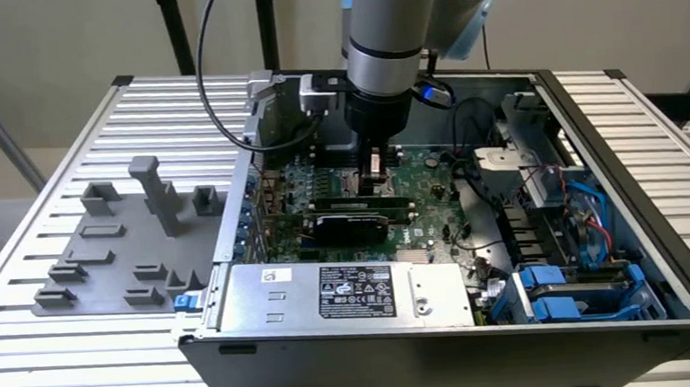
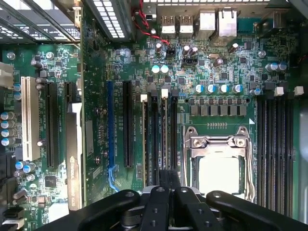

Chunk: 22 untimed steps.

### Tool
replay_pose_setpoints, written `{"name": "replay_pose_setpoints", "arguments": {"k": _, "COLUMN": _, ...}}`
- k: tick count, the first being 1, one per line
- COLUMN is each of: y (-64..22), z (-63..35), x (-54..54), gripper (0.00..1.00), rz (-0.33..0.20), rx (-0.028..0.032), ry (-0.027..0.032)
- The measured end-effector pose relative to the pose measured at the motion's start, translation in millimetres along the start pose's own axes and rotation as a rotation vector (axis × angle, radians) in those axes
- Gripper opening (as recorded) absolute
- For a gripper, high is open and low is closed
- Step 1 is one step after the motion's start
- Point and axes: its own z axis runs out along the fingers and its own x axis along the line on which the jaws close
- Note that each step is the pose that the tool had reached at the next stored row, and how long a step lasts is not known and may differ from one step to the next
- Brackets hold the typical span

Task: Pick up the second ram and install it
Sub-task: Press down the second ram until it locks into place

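The open computer case (image 1: 444, 241) sits on the slatted desk (image 1: 45, 176), with the arm reaching down over its green motherboard (image 2: 96, 57). The hand (image 2: 168, 192) is closed on the second ram (image 2: 168, 177), a dark strip seen edge-on, held upright over the memory slots (image 2: 159, 139) beside the processor socket (image 2: 219, 163).

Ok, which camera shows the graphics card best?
The exterior view: the graphics card shows its long black side, standing on the motherboard. The wrist view looks down on it, catching its thin edge.
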Motion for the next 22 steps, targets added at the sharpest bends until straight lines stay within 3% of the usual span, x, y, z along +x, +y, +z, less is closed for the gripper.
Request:
{"name": "replay_pose_setpoints", "arguments": {"k": 13, "y": 0.0, "z": 0.1, "x": 0.0, "gripper": 0.00, "rz": 0.000, "rx": 0.0001, "ry": 0.0001}}
{"name": "replay_pose_setpoints", "arguments": {"k": 22, "y": 0.3, "z": 14.8, "x": -0.2, "gripper": 0.00, "rz": 0.000, "rx": 0.0052, "ry": 0.0009}}
